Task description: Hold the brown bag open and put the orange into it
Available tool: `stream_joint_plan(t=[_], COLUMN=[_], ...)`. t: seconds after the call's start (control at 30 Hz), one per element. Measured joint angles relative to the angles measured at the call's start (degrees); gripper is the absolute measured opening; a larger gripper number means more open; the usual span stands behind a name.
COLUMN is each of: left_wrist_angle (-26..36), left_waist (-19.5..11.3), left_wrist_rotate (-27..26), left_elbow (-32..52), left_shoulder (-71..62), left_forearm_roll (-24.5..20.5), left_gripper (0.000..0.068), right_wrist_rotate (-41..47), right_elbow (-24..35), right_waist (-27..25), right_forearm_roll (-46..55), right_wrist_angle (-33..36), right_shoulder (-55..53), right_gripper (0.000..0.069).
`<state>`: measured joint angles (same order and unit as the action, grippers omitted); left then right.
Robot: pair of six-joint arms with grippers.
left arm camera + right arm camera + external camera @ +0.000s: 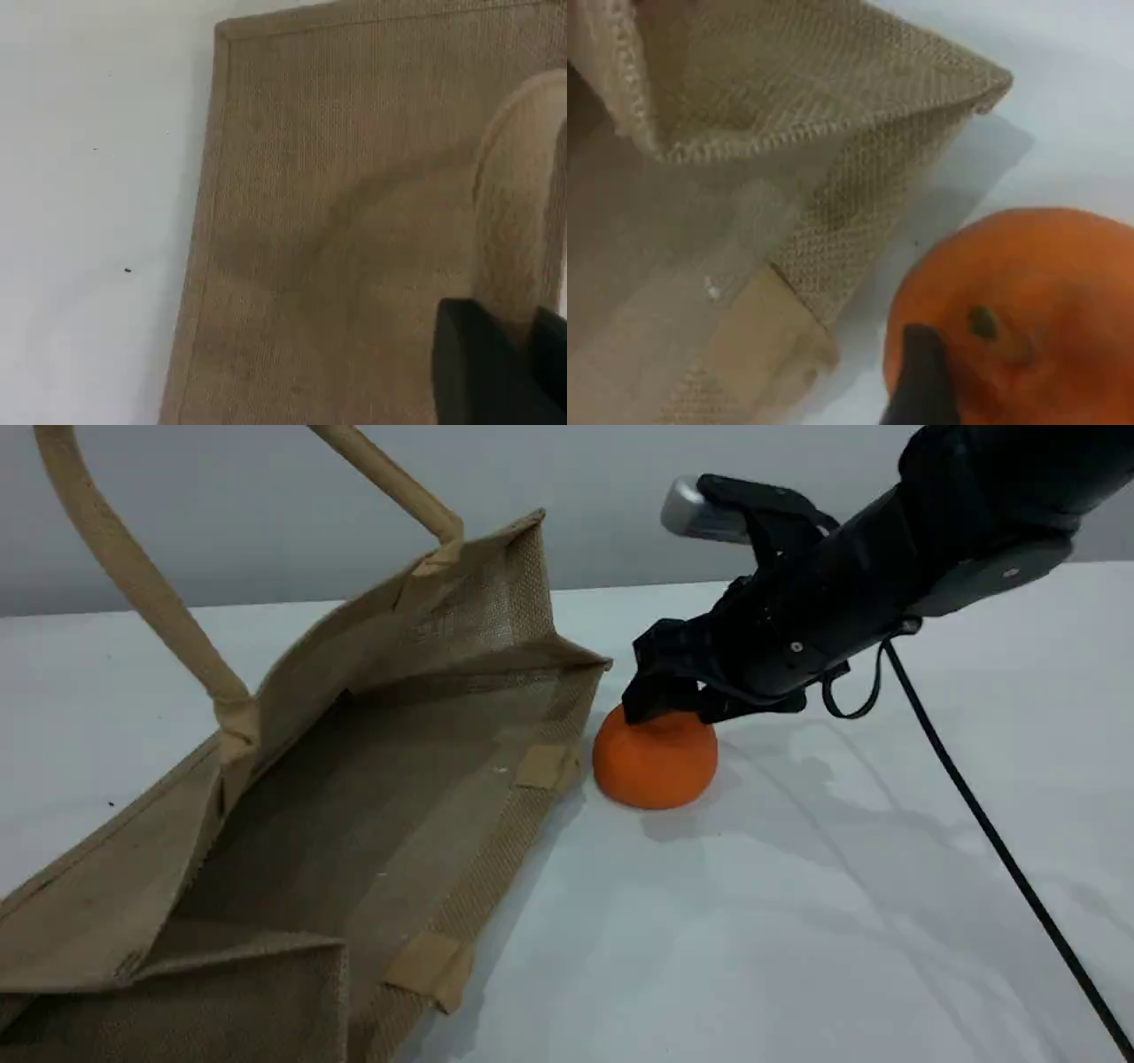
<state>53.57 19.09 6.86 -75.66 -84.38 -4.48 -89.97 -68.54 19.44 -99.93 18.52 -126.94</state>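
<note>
The brown bag lies on its side at the left, its mouth held wide toward the orange. Its upper handle is stretched taut up past the top edge. In the left wrist view that handle runs down the bag's woven side to my left gripper's dark fingertip, which is shut on it. The orange sits on the table just right of the bag's rim. My right gripper is open and lowered over the top of the orange, one fingertip beside the stem.
A black cable trails from the right arm across the white table to the lower right corner. The bag's gusseted corner stands close to the orange on its left.
</note>
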Motion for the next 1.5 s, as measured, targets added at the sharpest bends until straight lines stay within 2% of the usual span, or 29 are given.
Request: stream_joint_plan(t=[0.13,0.27,0.4,0.47,0.63,0.83,0.97,1.13,1.23,1.5], left_wrist_angle=[0.2,0.2,0.3,0.3,0.4,0.5,0.7,1.8,2.1,3.2], left_waist=[0.0,0.0,0.0,0.0,0.0,0.0,0.0,0.0,0.1,0.6], left_wrist_rotate=[0.3,1.0,1.0,1.0,0.9,0.8,0.6,0.6,0.2,-0.1], left_elbow=[0.0,0.0,0.0,0.0,0.0,0.0,-0.8,-4.9,-7.1,-7.4], left_shoulder=[0.0,0.0,0.0,0.0,0.0,0.0,0.0,0.0,0.0,0.0], left_forearm_roll=[0.0,0.0,0.0,0.0,0.0,-0.1,0.0,0.9,2.2,4.5], left_gripper=[0.0091,0.0091,0.0091,0.0091,0.0091,0.0091,0.0091,0.0091,0.0091,0.0091], right_wrist_rotate=[0.0,0.0,0.0,0.0,2.1,3.0,3.0,5.5,6.0,0.7], right_elbow=[0.0,0.0,0.0,0.2,2.7,8.2,12.0,15.1,15.1,14.1], right_waist=[0.0,0.0,0.0,0.0,0.0,0.0,0.0,0.3,2.3,11.5], right_forearm_roll=[-0.1,-0.1,-0.1,0.0,2.4,4.7,4.1,3.7,3.1,0.1], right_wrist_angle=[0.1,0.7,1.0,1.1,-0.4,-2.4,0.9,8.5,11.1,10.6], right_shoulder=[-1.1,-1.2,-1.2,-1.0,2.9,12.8,19.5,23.9,23.7,23.3], right_gripper=[0.0377,0.0249,0.0085,0.0037,0.0022,0.0022,0.0022,0.0022,0.0022,0.0022])
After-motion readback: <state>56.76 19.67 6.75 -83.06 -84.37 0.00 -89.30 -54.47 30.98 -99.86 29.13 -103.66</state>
